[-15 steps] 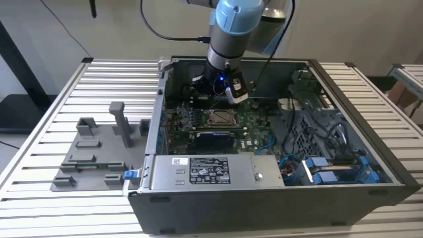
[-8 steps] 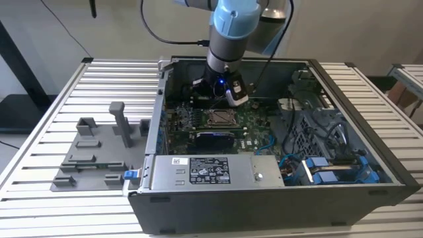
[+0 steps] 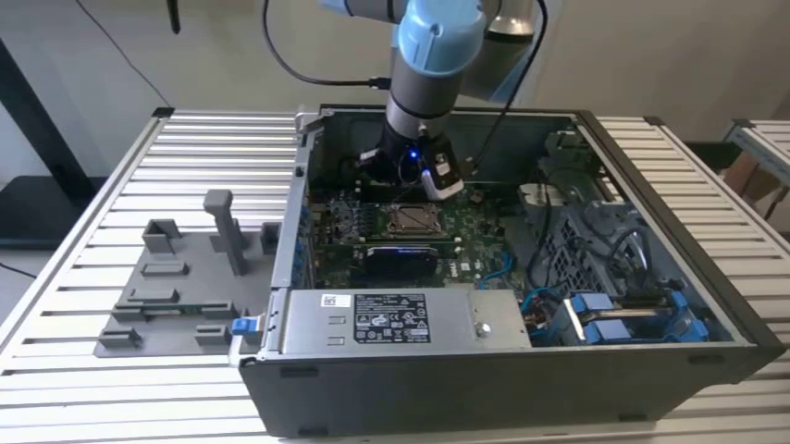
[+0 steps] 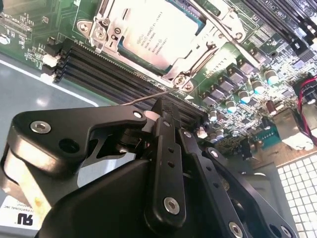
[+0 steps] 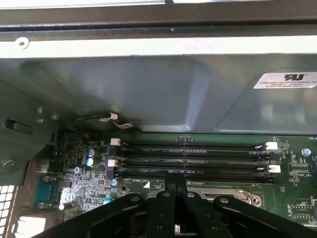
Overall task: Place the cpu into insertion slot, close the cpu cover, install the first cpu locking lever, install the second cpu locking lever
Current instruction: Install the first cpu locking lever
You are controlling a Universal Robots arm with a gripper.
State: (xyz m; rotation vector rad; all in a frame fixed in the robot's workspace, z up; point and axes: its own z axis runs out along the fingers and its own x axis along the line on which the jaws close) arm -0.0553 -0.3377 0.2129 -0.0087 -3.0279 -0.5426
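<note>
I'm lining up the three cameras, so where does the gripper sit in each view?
Exterior view: gripper at the arm's end, inside the computer case, over the motherboard.
Second wrist view: gripper black, in the foreground, tips over the memory slots.
First wrist view: gripper in the foreground, tips before the same slots.
Shared landmark: the long black memory slots.

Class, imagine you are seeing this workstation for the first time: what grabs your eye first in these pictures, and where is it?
In the exterior view, the blue-and-grey robot arm reaching down into the open computer case on the slatted table stands out first. In the second wrist view, the cpu lies framed by the silvery cpu cover, with the black gripper close beside it.
</note>
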